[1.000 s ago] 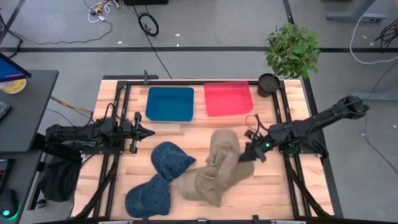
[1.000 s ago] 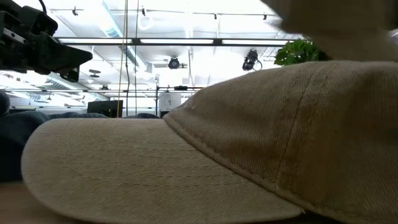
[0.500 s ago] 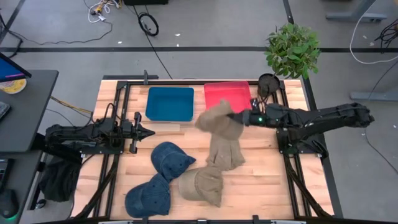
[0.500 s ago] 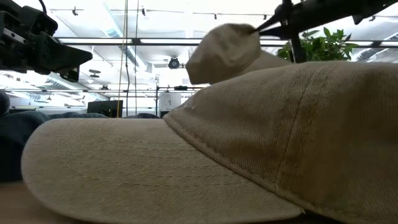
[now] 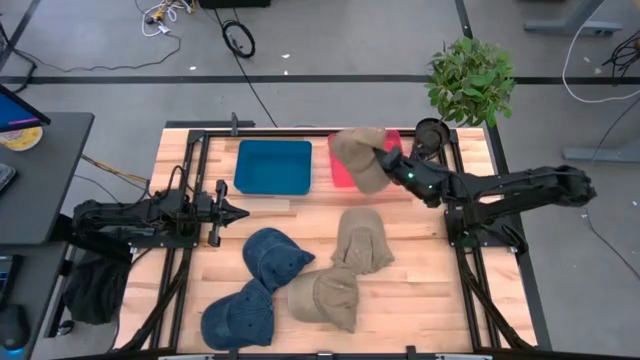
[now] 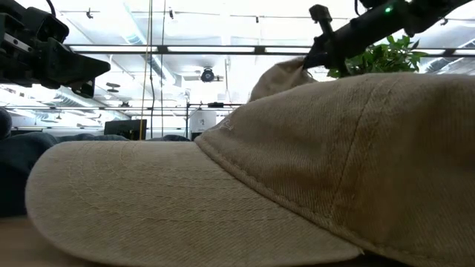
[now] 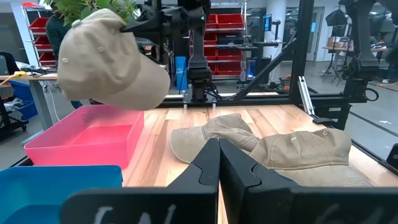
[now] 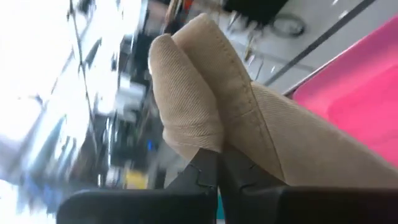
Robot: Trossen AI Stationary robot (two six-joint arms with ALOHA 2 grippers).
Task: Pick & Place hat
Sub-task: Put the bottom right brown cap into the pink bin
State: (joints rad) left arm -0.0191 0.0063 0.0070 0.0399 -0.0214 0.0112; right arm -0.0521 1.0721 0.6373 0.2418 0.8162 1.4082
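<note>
Tan hat [image 5: 360, 158], up in the air over the red bin [image 5: 392, 172], pinched in the right gripper [image 5: 392, 160] jaws. Soft, light, floppy; best held by a cloth fold. Left gripper [image 5: 238, 211] low over the surface, jaws probably pressed together.

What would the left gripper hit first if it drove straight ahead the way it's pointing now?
Likely the nearer of the two tan hats lying mid-table. The left gripper, shut, points across toward it over bare wood, though its height above the table is unclear.
</note>
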